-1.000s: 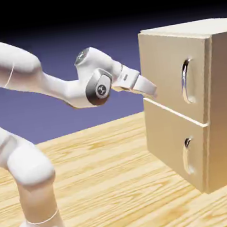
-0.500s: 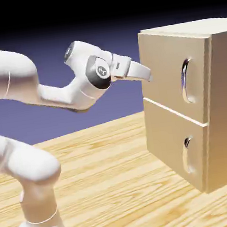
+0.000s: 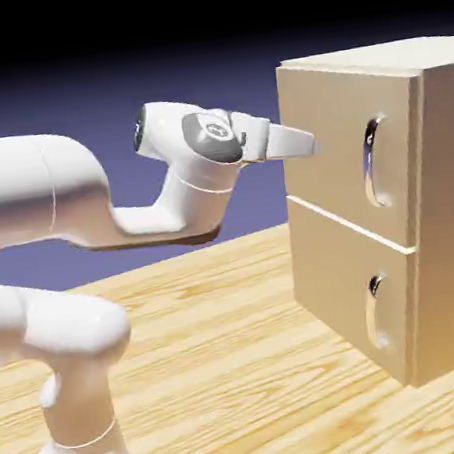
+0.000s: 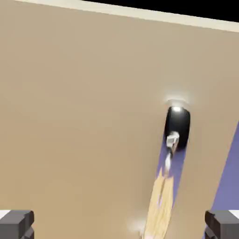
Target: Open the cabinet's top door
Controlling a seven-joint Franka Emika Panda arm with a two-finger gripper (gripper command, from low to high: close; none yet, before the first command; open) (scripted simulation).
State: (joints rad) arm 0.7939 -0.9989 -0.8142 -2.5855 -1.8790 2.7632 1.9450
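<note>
And here's the white robot arm (image 3: 79, 185), stretched toward the boxy light-tan wooden cabinet (image 3: 390, 209) out at three o'clock in the exterior view. Its end effector (image 4: 119, 225) is wide open, nothing between the tips! Only the hand view gives us that, one grey tip at seven o'clock, the other at five. It also shows the curved silver handle (image 4: 177, 125) at four o'clock from centre, mirror-bright, reflecting wood grain and blue-violet. From outside we get the rest: the flat tan top door (image 3: 325, 137) sits shut above a shorter tan lower panel (image 3: 344, 281) with its own curved silver handle (image 3: 374, 312). Below, a pale, streaky wood-grain bench (image 3: 230, 372); behind, a blue-violet backdrop (image 3: 257, 197) fading to black at twelve o'clock.
</note>
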